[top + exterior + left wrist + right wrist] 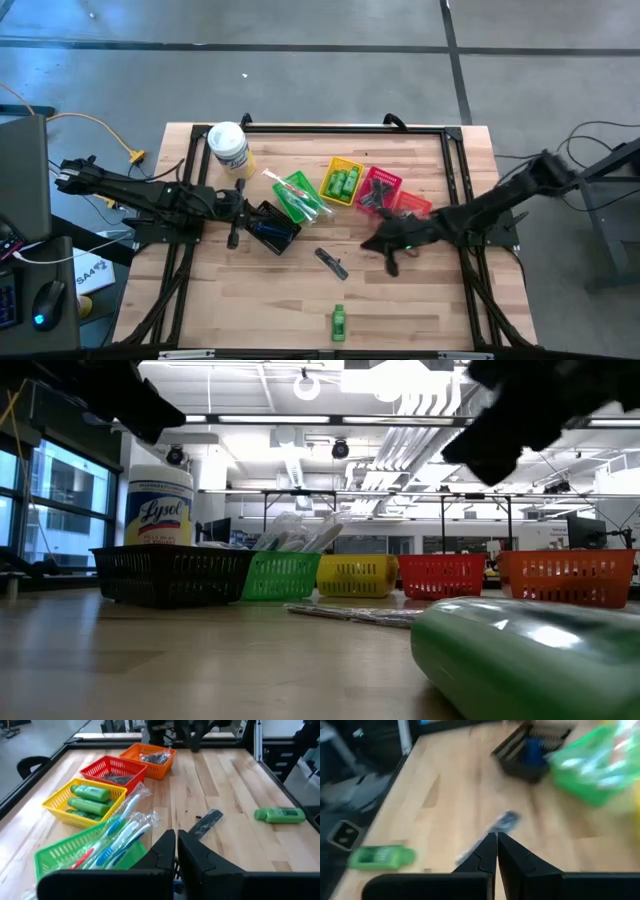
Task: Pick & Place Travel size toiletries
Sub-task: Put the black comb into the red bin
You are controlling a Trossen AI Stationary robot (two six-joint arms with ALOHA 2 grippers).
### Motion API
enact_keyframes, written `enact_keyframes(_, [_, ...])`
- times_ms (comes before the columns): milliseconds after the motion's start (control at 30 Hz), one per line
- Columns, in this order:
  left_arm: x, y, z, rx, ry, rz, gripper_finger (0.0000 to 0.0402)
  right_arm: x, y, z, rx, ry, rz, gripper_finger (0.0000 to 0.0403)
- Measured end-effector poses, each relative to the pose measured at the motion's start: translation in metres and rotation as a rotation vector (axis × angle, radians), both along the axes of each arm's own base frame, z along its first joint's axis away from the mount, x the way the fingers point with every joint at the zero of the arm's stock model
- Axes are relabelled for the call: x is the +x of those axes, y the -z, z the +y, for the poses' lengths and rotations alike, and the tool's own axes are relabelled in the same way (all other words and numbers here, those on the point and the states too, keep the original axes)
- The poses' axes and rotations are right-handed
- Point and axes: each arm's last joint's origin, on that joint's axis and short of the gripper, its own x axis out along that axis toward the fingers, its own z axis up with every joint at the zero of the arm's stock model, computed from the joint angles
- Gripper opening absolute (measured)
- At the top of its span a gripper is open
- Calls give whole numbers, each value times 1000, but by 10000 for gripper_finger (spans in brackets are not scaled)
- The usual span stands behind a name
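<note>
Now, with your right claw (392,266) pinched empty, open it wide and settle squarely over the flat comb (331,263) on the counter (420,310).

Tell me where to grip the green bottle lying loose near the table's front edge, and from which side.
Grip the green bottle across the middle of its body, coming straight down from above. It lies flat on its side on bare table, apart from the wrapped item and the baskets, so both long sides look free. Set the fingers across its narrow width, not along its length.
</note>
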Motion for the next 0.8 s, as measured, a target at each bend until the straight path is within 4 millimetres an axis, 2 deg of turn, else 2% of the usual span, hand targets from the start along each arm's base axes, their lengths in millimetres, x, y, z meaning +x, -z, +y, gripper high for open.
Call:
enact_keyframes(133, [0,1,0,3,0,15,17,43,-4,15,108,-105,109,7])
enact_keyframes(233, [-1,2,0,5,1,26,17,67,-4,22,124,-181,162,7])
enact_keyframes(400, [-2,5,0,5,10,54,17,97,5,25,113,-129,223,6])
enact_keyframes(600, [-3,7,0,0,11,78,17,111,28,21,157,52,360,5])
enact_keyframes(700, [-3,8,0,2,10,86,17,113,38,23,162,70,404,15])
enact_keyframes(800, [-3,8,0,-2,9,86,17,113,42,30,156,51,406,42])
